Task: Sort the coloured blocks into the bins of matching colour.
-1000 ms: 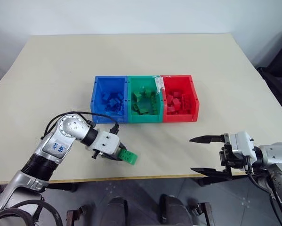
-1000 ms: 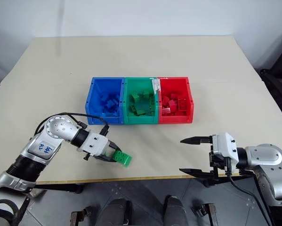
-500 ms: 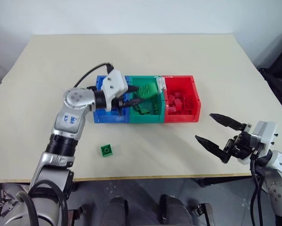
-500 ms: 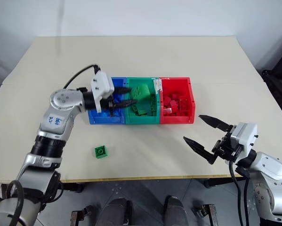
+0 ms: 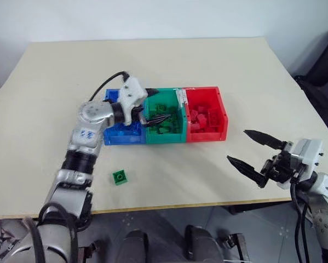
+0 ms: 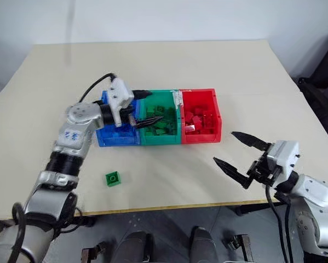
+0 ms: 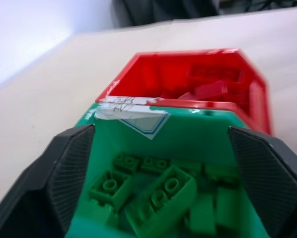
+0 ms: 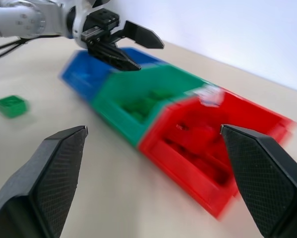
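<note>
Green block (image 5: 120, 176) alone on table (image 5: 207, 71) (near front edge).

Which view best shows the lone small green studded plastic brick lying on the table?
The left eye view: the lone green brick lies unobstructed on the beige table, its top visible. The right eye view shows the same. The right wrist view catches it at the edge, blurred.

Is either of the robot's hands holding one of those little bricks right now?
No. The left hand is open over the green bin with nothing between its fingers, and the right hand is open and empty above the table.
</note>
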You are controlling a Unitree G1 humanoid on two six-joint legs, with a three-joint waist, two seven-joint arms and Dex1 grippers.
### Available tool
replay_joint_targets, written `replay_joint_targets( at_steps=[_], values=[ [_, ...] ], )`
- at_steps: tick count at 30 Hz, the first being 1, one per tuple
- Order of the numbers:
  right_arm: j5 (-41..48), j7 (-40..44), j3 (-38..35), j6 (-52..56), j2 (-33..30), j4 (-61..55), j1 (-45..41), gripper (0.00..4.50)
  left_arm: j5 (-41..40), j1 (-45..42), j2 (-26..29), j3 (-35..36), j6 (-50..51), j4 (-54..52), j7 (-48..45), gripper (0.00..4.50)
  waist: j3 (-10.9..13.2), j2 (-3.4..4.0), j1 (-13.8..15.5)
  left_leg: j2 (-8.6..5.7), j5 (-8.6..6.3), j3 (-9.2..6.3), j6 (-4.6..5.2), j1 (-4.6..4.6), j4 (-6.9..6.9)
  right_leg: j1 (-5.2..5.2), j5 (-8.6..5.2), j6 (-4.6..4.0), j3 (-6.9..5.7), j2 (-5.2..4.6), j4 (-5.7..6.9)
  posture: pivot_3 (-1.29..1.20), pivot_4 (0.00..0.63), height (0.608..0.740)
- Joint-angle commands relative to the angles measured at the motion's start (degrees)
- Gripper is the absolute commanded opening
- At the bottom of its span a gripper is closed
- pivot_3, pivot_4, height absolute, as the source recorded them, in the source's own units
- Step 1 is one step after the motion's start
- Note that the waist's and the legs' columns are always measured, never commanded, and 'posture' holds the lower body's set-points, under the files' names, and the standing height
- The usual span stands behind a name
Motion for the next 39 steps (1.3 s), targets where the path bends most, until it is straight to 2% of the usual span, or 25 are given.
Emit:
replay_joint_targets(
  at_steps=[1,7,10,12,15,20,27,32,35,39],
  values=[
    [-0.2,6.1,3.9,-0.3,-2.0,3.2,-3.5,4.50,-4.5,7.9,5.7,6.5,-0.3,-10.5,-2.1,4.47,0.0,0.00,-0.4,0.00,0.00,0.00,0.00,0.00,0.00,0.01,0.00,0.00,0.00,0.00,-0.01,0.00,0.150,0.740],
    [-1.9,14.5,9.5,-1.2,-3.4,11.2,-10.9,4.50,-11.5,24.9,13.2,18.0,2.7,-23.4,-2.7,4.47,0.0,-0.01,0.0,0.01,-0.01,-0.04,0.02,-0.01,0.03,0.03,0.00,0.00,-0.01,-0.03,-0.01,0.00,0.150,0.740],
    [-3.4,20.2,15.4,-0.8,-1.9,16.2,-17.1,4.50,-13.5,43.5,16.4,31.1,1.1,-25.4,-7.0,4.47,0.0,0.00,-1.1,0.02,-0.03,0.01,0.03,0.02,0.03,0.02,0.00,0.00,0.03,-0.03,-0.02,0.00,0.150,0.740],
    [-3.7,22.6,17.6,-0.4,-1.7,17.0,-18.3,4.50,-14.8,49.0,16.9,34.2,0.9,-25.0,-8.0,4.47,0.0,0.00,-1.5,0.08,-0.06,0.09,0.02,0.14,-0.15,0.00,-0.07,-0.14,0.02,-0.03,0.00,0.00,0.150,0.740],
    [-4.5,26.2,19.4,-2.2,-1.6,18.7,-19.8,4.50,-14.2,54.9,18.1,35.6,-0.8,-24.2,-10.7,4.47,0.0,-0.02,-0.2,0.12,-0.05,-0.02,-0.02,0.09,-0.19,-0.03,-0.12,-0.22,-0.13,-0.02,0.02,0.00,0.150,0.740],
    [-5.5,27.1,19.9,-3.1,-1.3,21.6,-22.3,4.50,-14.5,57.5,18.8,31.5,-0.1,-30.1,-11.9,4.47,0.0,-0.02,0.8,0.10,-0.08,0.00,0.00,0.08,0.00,0.06,-0.04,-0.22,-0.12,-0.04,0.02,0.00,0.150,0.740],
    [-6.1,26.3,18.0,-3.2,-3.2,21.6,-20.0,4.50,-10.6,52.2,17.6,18.0,5.6,-37.4,-5.7,4.47,0.0,-0.02,0.7,0.10,-0.09,0.04,-0.04,0.08,-0.05,-0.01,-0.04,-0.23,-0.12,-0.03,0.07,0.00,0.150,0.740],
    [-6.7,25.0,16.9,-3.2,-3.9,19.3,-16.8,4.50,-3.5,47.6,17.9,7.5,9.4,-36.2,-1.8,4.47,0.0,-0.01,0.7,0.10,-0.09,0.06,-0.04,0.09,-0.05,-0.01,-0.04,-0.23,-0.12,-0.02,0.08,0.00,0.150,0.740],
    [-7.0,24.5,16.6,-2.9,-4.4,18.3,-16.1,4.50,-2.7,46.9,18.3,6.0,10.2,-35.5,-1.5,3.83,0.0,-0.01,0.3,0.10,-0.09,0.09,-0.04,0.09,-0.05,-0.03,-0.04,-0.22,-0.10,-0.02,0.07,0.00,0.150,0.740],
    [-6.3,23.7,15.4,-2.4,-5.6,16.3,-14.2,4.50,-1.7,44.4,18.1,5.5,9.0,-32.9,-0.7,2.56,0.0,-0.01,0.5,0.11,-0.09,0.08,-0.04,0.08,-0.05,-0.04,-0.04,-0.23,-0.11,-0.02,0.07,0.00,0.150,0.740]
  ],
)
